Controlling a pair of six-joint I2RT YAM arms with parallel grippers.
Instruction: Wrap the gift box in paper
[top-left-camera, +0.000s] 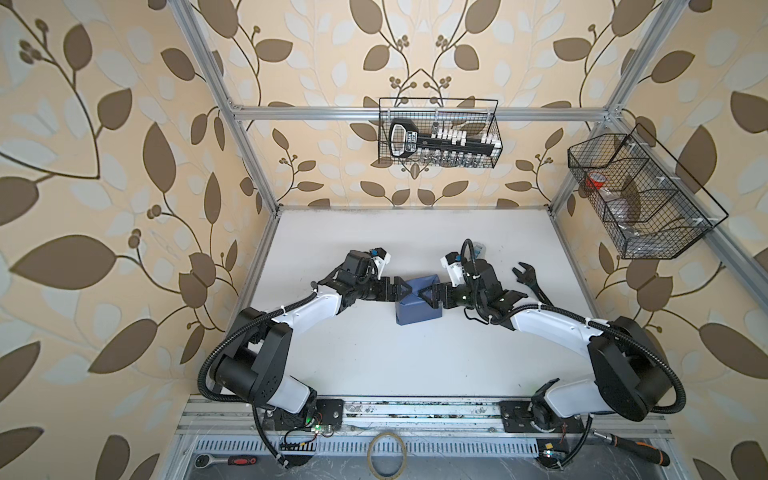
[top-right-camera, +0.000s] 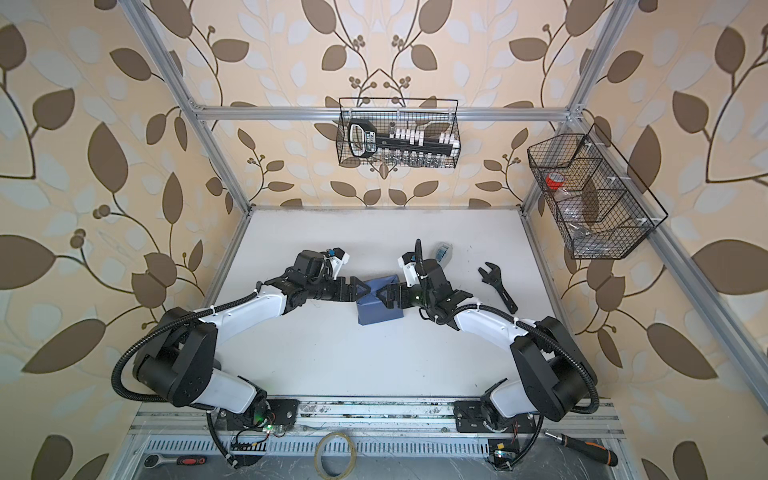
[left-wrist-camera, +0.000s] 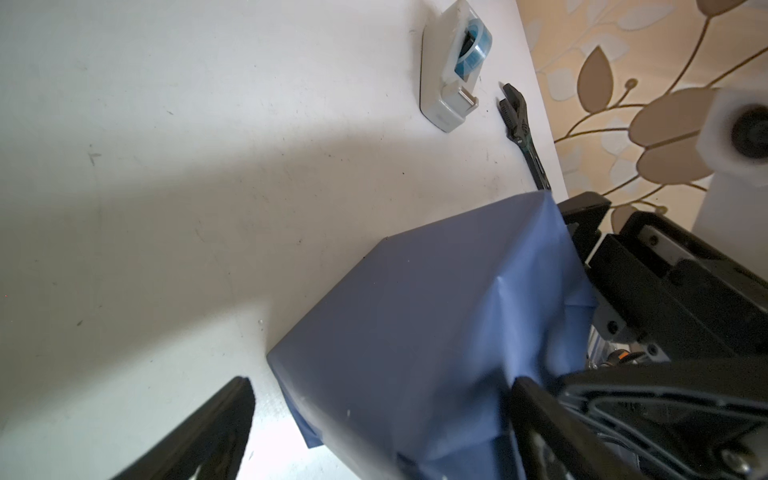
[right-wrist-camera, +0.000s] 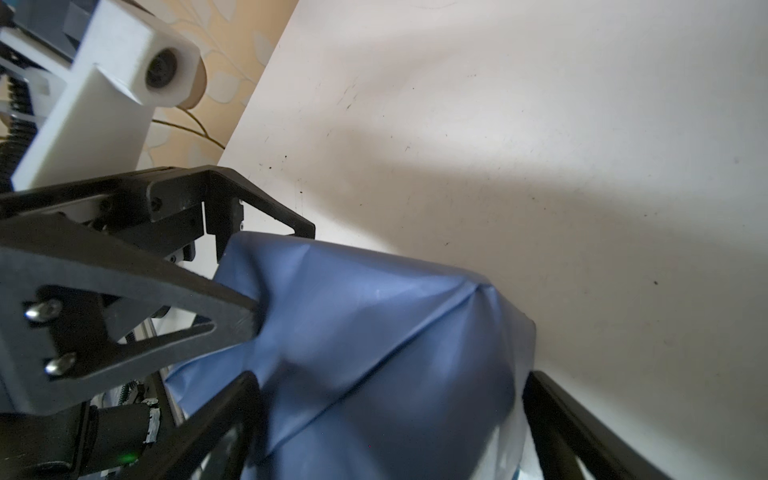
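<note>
**Leaf-papered cell: parcel folded, not yet sealed**

Mid-tabletop (top-left-camera: 374, 353), your gift box sits hidden under the paper (top-left-camera: 417, 313), which is folded over its top and sides. Your left gripper (top-left-camera: 402, 289) and right gripper (top-left-camera: 430, 293) meet over it, jaws spread and clamping nothing. No tape shows on the seams. With the tape dispenser (left-wrist-camera: 453, 70) well apart, sealing likely remains.

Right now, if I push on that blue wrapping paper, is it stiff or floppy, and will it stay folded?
Probably floppy: the paper looks thin, with creases and puckers, so a push would likely dent it. It may spring open, since a loose corner sticks out at the base and no tape shows on it. Its matte face probably isn't slippery.
</note>
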